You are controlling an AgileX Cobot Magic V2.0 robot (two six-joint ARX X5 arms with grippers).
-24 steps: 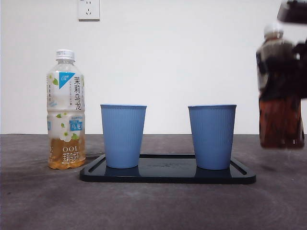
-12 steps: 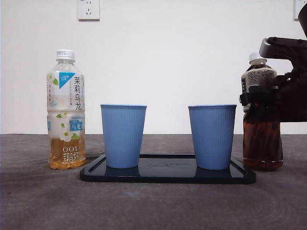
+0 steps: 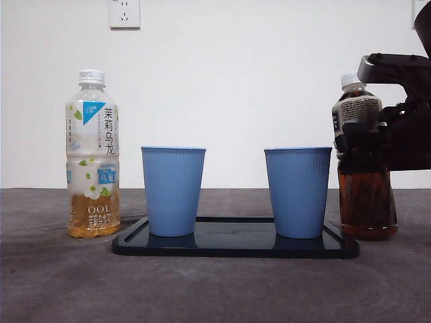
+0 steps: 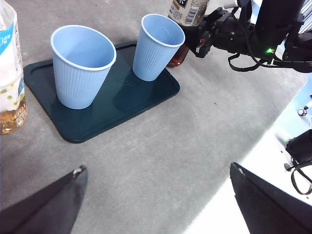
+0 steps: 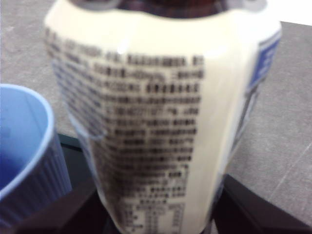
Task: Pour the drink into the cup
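A dark tea drink bottle (image 3: 366, 195) with a white cap stands at the tray's right end, leaning slightly toward the right blue cup (image 3: 298, 192). My right gripper (image 3: 357, 141) is opening around its labelled upper half. In the right wrist view the drink bottle's label (image 5: 156, 112) fills the frame between the jaws, with the cup's rim (image 5: 29, 146) beside it. A second blue cup (image 3: 173, 190) stands on the tray's left half. My left gripper (image 4: 156, 170) hovers open over bare table in front of the tray, holding nothing.
Both cups stand on a dark tray (image 3: 236, 247). A pale oolong tea bottle (image 3: 93, 155), capped and about a quarter full, stands left of the tray. A white wall with a socket (image 3: 124, 12) is behind. The table's edge (image 4: 253, 161) runs near the left gripper.
The right gripper has brought the dark bottle in from the far right and down beside the right cup. In the last half second its top shifted slightly toward the cup.
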